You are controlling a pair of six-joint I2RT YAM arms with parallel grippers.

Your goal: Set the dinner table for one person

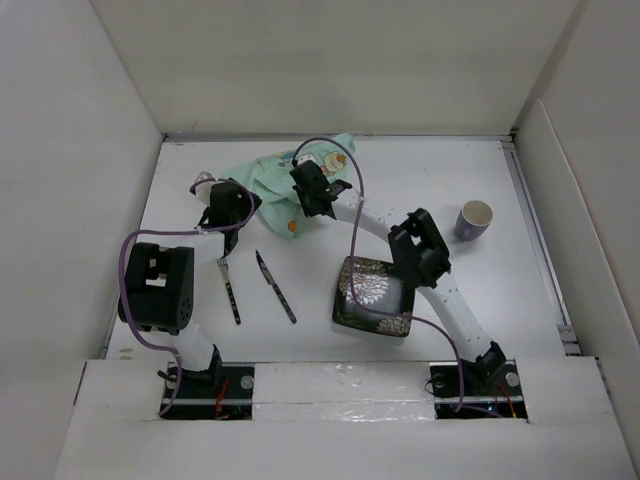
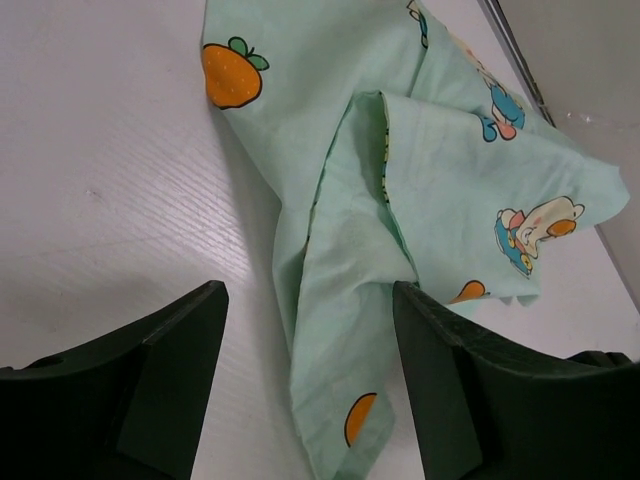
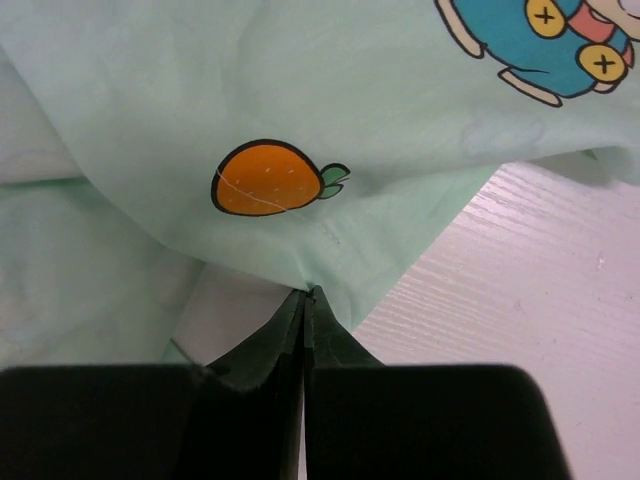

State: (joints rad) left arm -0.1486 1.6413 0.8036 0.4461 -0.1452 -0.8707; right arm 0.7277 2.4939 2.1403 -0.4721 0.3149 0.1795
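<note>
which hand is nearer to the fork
Left. The left hand sits open just beyond the tines of the fork, at the edge of the cloth. The right hand is farther off to the right, past the knife, shut on the cloth.

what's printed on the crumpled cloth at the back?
Mint-green crumpled cloth with orange fruits and cartoon animals; left wrist view shows it best.

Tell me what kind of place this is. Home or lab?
Likely a lab test cell, not a home: a white table boxed by plain white walls, two robot arms bolted at its near edge, and a staged plate, cup and cloth.
</note>
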